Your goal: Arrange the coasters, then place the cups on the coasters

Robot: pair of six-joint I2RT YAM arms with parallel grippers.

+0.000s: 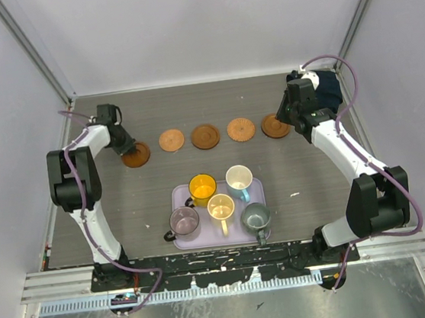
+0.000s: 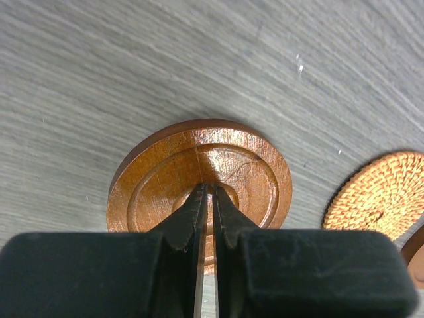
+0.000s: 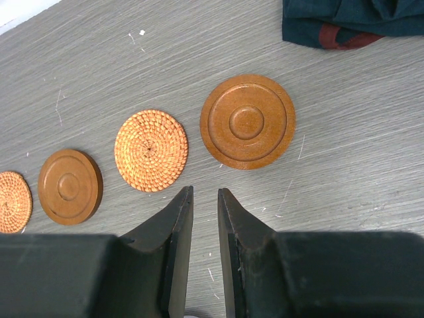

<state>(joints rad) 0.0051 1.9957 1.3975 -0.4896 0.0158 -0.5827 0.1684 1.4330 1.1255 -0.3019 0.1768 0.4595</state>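
While 5 coasters (image 1: 204,136) line the far bench (image 1: 126,207), L end effector (image 2: 209,190) is together over leftmost coaster (image 2: 258,165) ctr; R end effector (image 3: 205,192) slightly apart, empty.

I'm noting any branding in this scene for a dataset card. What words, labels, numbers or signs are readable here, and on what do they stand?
None can be read.
wooden coasters: carved rings only, no lettering.
woven coasters: weave pattern only.
cups and tray: plain, no print visible.
dark cloth: a red patch shows, but no legible text.
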